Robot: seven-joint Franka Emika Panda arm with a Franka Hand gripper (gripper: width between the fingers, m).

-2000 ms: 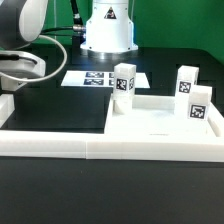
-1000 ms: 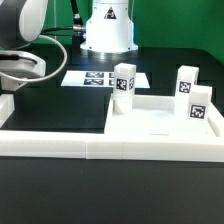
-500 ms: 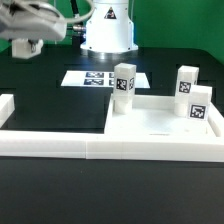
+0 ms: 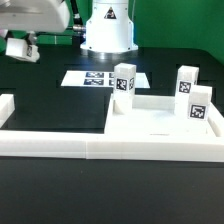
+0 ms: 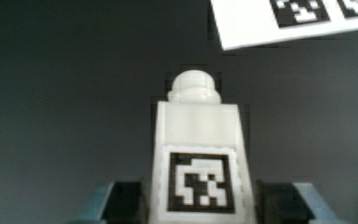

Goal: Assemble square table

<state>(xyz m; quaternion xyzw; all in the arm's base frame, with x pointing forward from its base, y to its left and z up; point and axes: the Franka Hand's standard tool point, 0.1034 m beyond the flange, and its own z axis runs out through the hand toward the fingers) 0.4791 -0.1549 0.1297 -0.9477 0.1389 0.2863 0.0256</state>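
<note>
Since half a second ago the arm has swung further up and toward the exterior view's left, now sitting at the 10 o'clock corner of that view. The claw (image 5: pixel 197 205) is pinching a white leg block (image 5: pixel 201 150), its two dark fingers (image 5: pixel 117 203) pressed against the block's sides, a black-and-white tag facing the wrist camera and a rounded peg at the block's far end. In the exterior view the claw (image 4: pixel 22 47) hangs high above the dark worktop (image 4: pixel 60 100), well apart from everything below.

At 12 o'clock of that view the marker board (image 4: pixel 92 77) lies flat before the robot's white base (image 4: pixel 107 25). The square table slab (image 4: pixel 160 125) lies at about 3 o'clock, hemmed by the white border bars (image 4: pixel 90 145). Three further leg blocks stand upright: one (image 4: pixel 124 82) at the slab's far corner near the marker board, two (image 4: pixel 187 82) (image 4: pixel 199 105) close together toward the exterior view's right.
</note>
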